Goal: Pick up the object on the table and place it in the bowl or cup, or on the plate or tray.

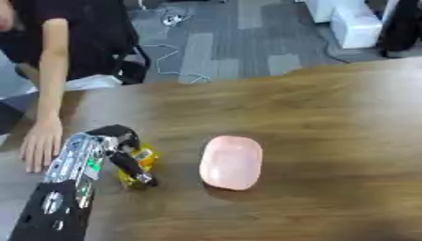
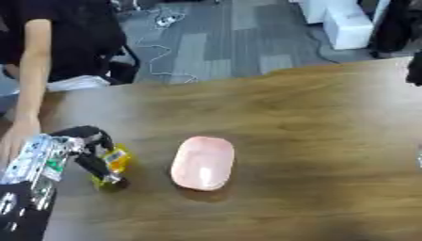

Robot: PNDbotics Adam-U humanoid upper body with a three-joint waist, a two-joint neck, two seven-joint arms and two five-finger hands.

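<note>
On the wooden table (image 1: 329,117), use the pink oval tray (image 1: 231,162) as your reference for every position below. It lies flat, long axis running away from you, with nothing in it.

The yellow object (image 1: 142,162) sits just left of the tray, apart from it, with a strip of bare table between them. It shows as a small yellow item with a label-like patch; its exact type cannot be determined.

Your left hand (image 1: 119,150) is at the yellow object, left of the tray. Its fingers are curled round the item, one dark finger crossing its front face and the rest arched over its top. Whether the item is clear of the table or resting on it cannot be determined. Your right hand just shows at the right edge of the right eye view.

Handling assessment:
- The object appears small and probably light; treat weight as a minor concern.
- Its surface looks glossy, so expect it to slip or rotate between the fingers.
- If it is a packet or thin-walled container, it may deform under pressure; close only enough to keep it.
- Take hold across the narrow sides at mid-height, thumb opposing the fingers.

The tray looks shallow and low-rimmed. Carry the item rightward above the rim and release near the middle.

A person's bare hand (image 1: 39,143) rests on the table far left of the tray, beyond your arm.
</note>
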